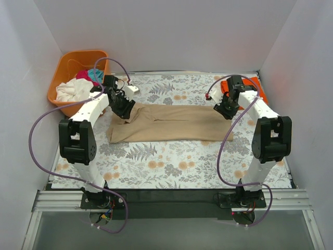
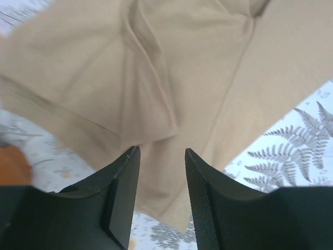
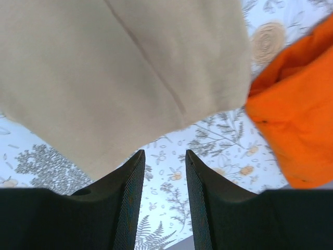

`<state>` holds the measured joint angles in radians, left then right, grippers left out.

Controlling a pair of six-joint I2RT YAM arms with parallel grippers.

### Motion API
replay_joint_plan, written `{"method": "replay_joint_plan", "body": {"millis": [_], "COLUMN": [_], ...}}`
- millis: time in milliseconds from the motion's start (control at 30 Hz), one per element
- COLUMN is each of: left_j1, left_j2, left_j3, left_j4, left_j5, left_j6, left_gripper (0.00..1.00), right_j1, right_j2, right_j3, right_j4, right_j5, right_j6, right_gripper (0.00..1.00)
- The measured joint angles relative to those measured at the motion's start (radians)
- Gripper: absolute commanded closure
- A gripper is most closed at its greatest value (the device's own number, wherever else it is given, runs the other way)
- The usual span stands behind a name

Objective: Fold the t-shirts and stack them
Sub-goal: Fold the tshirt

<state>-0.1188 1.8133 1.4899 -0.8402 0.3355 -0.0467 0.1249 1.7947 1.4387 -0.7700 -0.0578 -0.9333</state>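
The tan-beige t-shirt (image 1: 171,123) lies folded into a long strip across the middle of the table. My left gripper (image 1: 123,111) is open above its left end, with tan cloth (image 2: 171,83) below and between the fingers and nothing gripped. My right gripper (image 1: 227,110) is open over the shirt's right end; the cloth edge (image 3: 114,78) lies just beyond the fingertips. A folded bright orange t-shirt (image 1: 257,88) lies at the back right, and it also shows in the right wrist view (image 3: 296,114). White (image 1: 72,91), magenta (image 1: 83,74) and teal (image 1: 95,75) shirts sit in the basket.
The rigid orange plastic basket (image 1: 62,65) stands at the back left corner. The table has a floral cloth (image 1: 171,161). White walls close in the left, back and right sides. Purple cables loop from both arms.
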Motion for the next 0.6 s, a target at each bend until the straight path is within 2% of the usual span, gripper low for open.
{"method": "replay_joint_plan", "body": {"millis": [100, 333, 367, 467, 600], "left_j1": [-0.011, -0.025, -0.026, -0.029, -0.034], "left_j2": [-0.004, 0.014, 0.022, 0.046, 0.078], "left_j3": [-0.045, -0.041, -0.042, -0.041, -0.037], "left_j4": [-0.022, -0.047, -0.045, -0.036, -0.016], "left_j5": [0.006, 0.024, 0.021, 0.014, -0.005], "left_j6": [-0.014, -0.035, -0.038, -0.045, -0.048], "left_gripper": [0.60, 0.59, 0.54, 0.53, 0.55], "right_j1": [0.004, 0.005, 0.007, 0.010, 0.013], "right_j2": [0.000, 0.010, 0.012, 0.019, 0.026], "right_j3": [-0.030, -0.044, -0.047, -0.050, -0.057], "right_j4": [-0.021, -0.042, -0.042, -0.044, -0.045], "right_j5": [-0.006, -0.014, -0.015, -0.018, -0.018], "right_j6": [0.008, 0.016, 0.016, 0.016, 0.018], "right_gripper": [0.63, 0.63, 0.64, 0.64, 0.64]}}
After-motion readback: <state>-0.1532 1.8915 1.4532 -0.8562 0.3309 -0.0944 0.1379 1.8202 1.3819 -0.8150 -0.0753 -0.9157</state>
